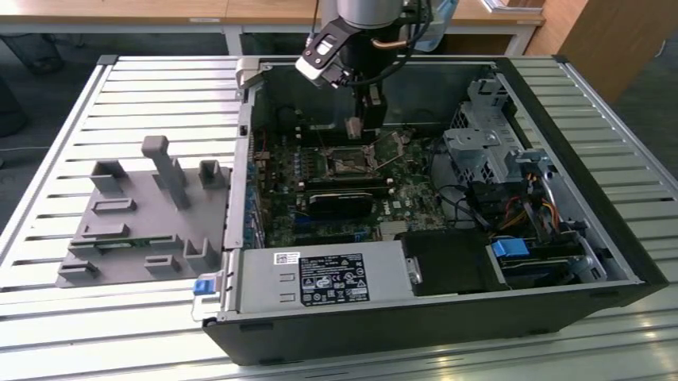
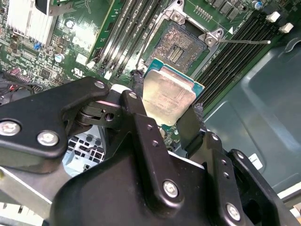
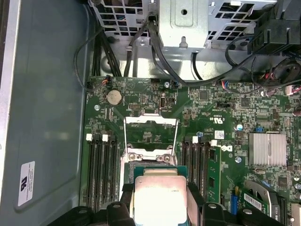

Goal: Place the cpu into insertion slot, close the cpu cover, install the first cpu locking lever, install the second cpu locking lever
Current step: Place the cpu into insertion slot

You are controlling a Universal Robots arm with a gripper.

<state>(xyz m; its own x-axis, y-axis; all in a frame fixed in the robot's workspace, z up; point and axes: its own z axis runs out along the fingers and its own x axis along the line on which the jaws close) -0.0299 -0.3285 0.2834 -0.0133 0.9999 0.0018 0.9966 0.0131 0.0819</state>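
My gripper point(image 2: 165, 101) is shut on the cpu point(image 2: 169, 96), a flat square chip with a silvery-beige top, its black fingers point(image 2: 136, 87) pressing on two opposite edges. The chip hangs a little above the green board, close over the insertion slot point(image 2: 181, 44), whose dark pin field lies uncovered. In the first wrist view the cpu point(image 3: 160, 195) hides most of the socket, and the cpu cover point(image 3: 151, 118) stands flipped open just beyond it. A thin locking lever point(image 2: 244, 41) sticks out beside the socket. In the exterior view the gripper point(image 1: 355, 127) hovers over the insertion slot point(image 1: 345, 163) inside the open computer case.
Long black memory slots point(image 3: 101, 169) flank the socket on both sides. A finned heat sink point(image 3: 267, 148), a metal drive cage point(image 1: 482, 151) with cables and the power supply point(image 1: 317, 278) crowd the case. A grey fixture point(image 1: 143, 214) rests on the slatted table at the exterior view's left.
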